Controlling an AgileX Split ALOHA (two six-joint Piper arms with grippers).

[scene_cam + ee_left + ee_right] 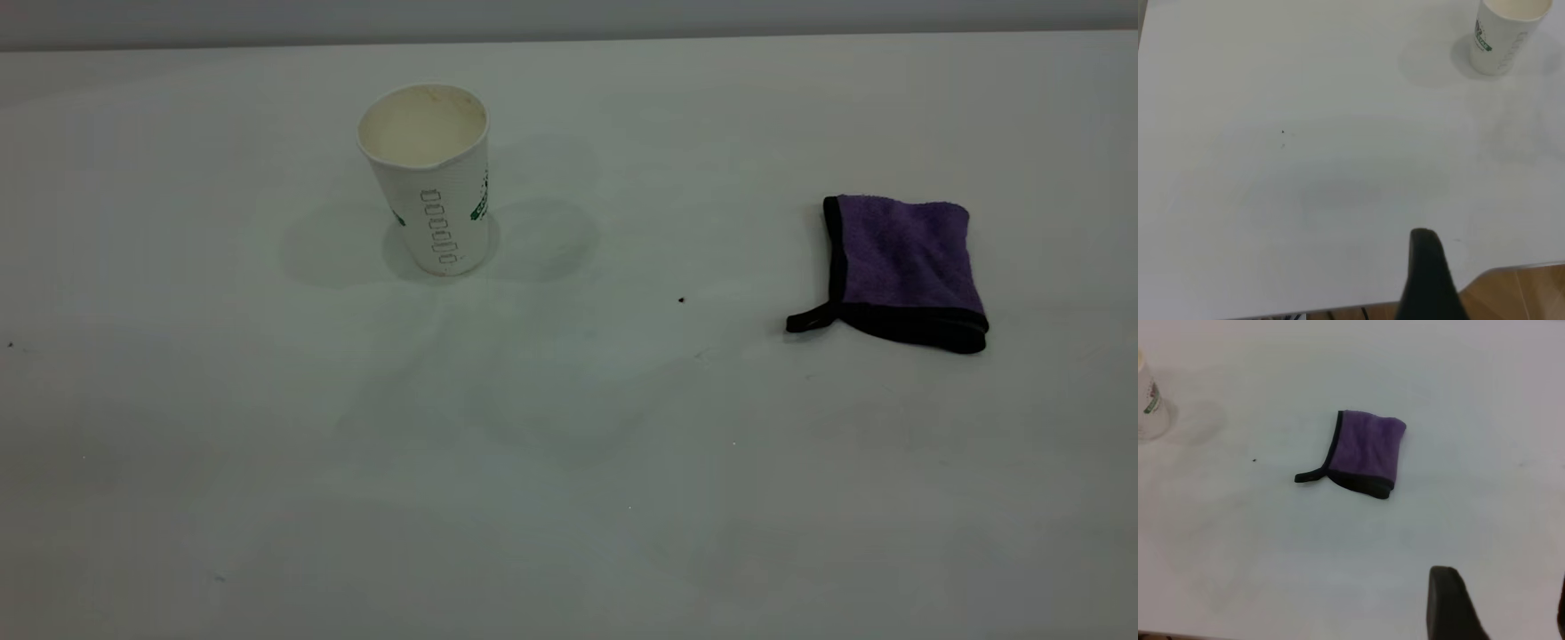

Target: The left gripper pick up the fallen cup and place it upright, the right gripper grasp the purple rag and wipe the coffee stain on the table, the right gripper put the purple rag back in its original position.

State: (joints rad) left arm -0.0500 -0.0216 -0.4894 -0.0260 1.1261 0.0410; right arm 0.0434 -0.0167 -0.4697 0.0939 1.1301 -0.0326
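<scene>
White matte table (pixel 569 498) fills pretty much every view, with just some faint smudges on it. Next biggest is the purple rag (pixel 902 267), fuzzy cloth folded into a rough square with black edging, lying flat on the right side of the exterior view, well apart from everything else. Its black loop (pixel 807 321) sticks out of the near corner, pointing toward the cup's side.

The cup (pixel 431 178) is white paper, standing upright on its base on the left-centre of the table, mouth up, long axis vertical, cream inside. It has a green logo that's only partly in view, can't read it, plus a column of small printed boxes running down the side.

Between cup and rag there's a tiny dark speck (pixel 681 300).

The left gripper (pixel 1426 280) only shows one black finger, but it's open. The right gripper (pixel 1501 603) hangs over the table near the rag, fingers partly open, holding nothing.
</scene>
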